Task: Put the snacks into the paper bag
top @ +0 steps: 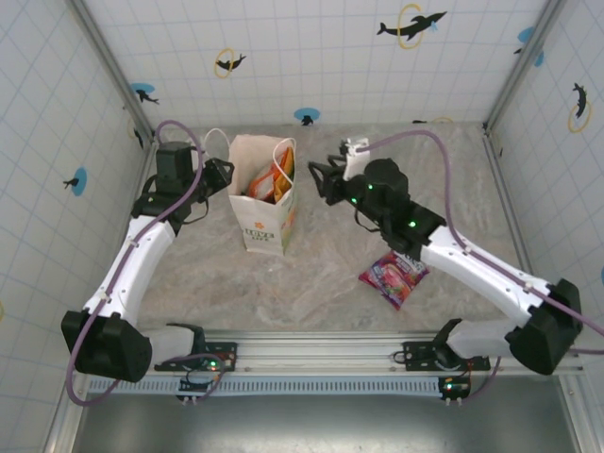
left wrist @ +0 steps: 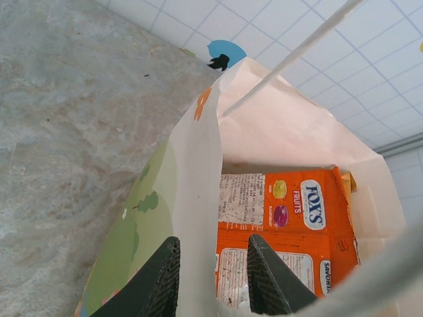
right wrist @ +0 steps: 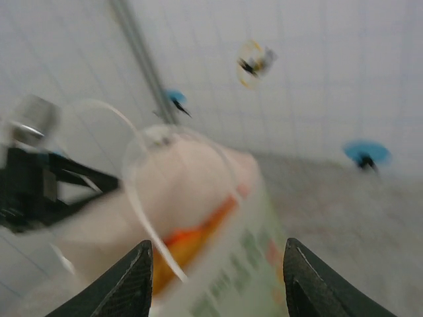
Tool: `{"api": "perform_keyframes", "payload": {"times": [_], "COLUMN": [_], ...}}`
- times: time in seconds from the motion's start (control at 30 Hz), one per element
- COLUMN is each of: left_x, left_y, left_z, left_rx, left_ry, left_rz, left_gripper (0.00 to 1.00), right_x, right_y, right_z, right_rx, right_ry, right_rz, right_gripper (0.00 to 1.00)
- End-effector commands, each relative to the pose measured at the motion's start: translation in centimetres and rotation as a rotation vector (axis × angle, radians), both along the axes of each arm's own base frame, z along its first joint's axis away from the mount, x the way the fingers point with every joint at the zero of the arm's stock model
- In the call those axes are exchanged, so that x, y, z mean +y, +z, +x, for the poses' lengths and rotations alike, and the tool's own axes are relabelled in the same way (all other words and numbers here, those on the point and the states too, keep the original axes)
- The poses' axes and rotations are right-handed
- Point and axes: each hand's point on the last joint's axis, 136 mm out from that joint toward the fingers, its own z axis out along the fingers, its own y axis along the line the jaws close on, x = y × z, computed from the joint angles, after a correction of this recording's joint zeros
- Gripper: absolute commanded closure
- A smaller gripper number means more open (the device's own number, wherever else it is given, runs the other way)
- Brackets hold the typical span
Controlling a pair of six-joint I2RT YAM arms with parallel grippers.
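1. Paper bag (top: 263, 203): tall and white, standing upright on the table (top: 208, 278), left of centre and towards the back. The front carries a small orange logo with greenish print below it. In the left wrist view its outer side (left wrist: 192, 218) shows a green landscape pattern with small trees and an orange mark near the rim. The mouth is open. A thin white loop handle (top: 215, 138) rises at the left rim.
2. Orange packet (left wrist: 297, 211): glossy and flat, upright inside the bag against the far wall. It has a white "FOX'S FRUITS" label, small yellow and purple fruit pictures, and a white panel of fine print. From above, orange and yellow packet tops (top: 281, 175) show in the mouth.
3. Magenta packet (top: 394, 275): flat, pink-purple with pale lettering. It lies on the table well to the right of the bag, just beside the right arm's forearm.
4. Left gripper (top: 224, 176): at the bag's left rim. Its jaws are narrowed astride the side wall, one dark finger (left wrist: 158, 281) outside and the other inside, with the paper loose between them.
5. Right gripper (top: 321, 181): near the bag's right side at rim height, not touching it. The right wrist view is blurred, but it shows the fingers (right wrist: 135, 281) spread wide with nothing between them and the bag's mouth ahead.
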Motion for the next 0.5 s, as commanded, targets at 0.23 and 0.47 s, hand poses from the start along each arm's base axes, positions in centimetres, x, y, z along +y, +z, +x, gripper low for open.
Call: {"api": "perform_keyframes", "payload": {"times": [0.23,0.47], "left_x": [0.1,-0.4], "left_y": [-0.1,-0.6], "left_z": [-0.5,-0.3], "left_rx": [-0.024,-0.011], "left_ry": [-0.02,-0.043], "left_rz": [0.005,-0.005], "left_gripper": [0.69,0.69], "right_x": [-16.4,-21.0], "right_y": [-17.6,-22.5], "right_z": [-7.8,-12.6], "right_rx": [0.726,0.942], "right_ry": [-0.496,-0.626], "right_rz": [-0.222,-0.141], "right_gripper": [0.37,0.29]}}
